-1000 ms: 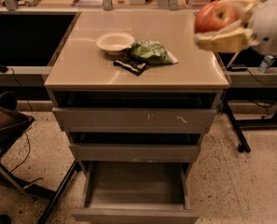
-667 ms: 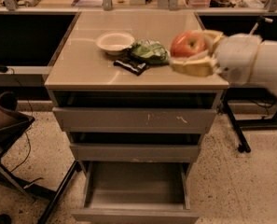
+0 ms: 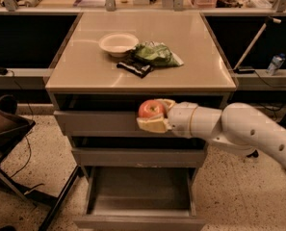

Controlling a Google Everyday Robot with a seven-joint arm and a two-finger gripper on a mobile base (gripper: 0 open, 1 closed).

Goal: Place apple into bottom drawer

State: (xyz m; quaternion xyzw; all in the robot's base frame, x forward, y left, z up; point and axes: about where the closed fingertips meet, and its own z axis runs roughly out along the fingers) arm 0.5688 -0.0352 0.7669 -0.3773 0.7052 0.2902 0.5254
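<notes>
Now your gripper (image 3: 151, 116) holds the apple (image 3: 150, 109)
Its jaws are squeezed on it, in front of the top drawer (image 3: 94, 122), up above the open bottom drawer (image 3: 140, 198)

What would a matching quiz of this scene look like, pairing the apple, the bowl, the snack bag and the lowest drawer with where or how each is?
1 apple
2 white bowl
3 green bag
4 bottom drawer

A pulled open
B on the cabinet top, left of the bag
C held by the gripper, jaws shut on it, in front of the top drawer
D on the cabinet top, right of the bowl

Pairs: 1-C, 2-B, 3-D, 4-A
</notes>
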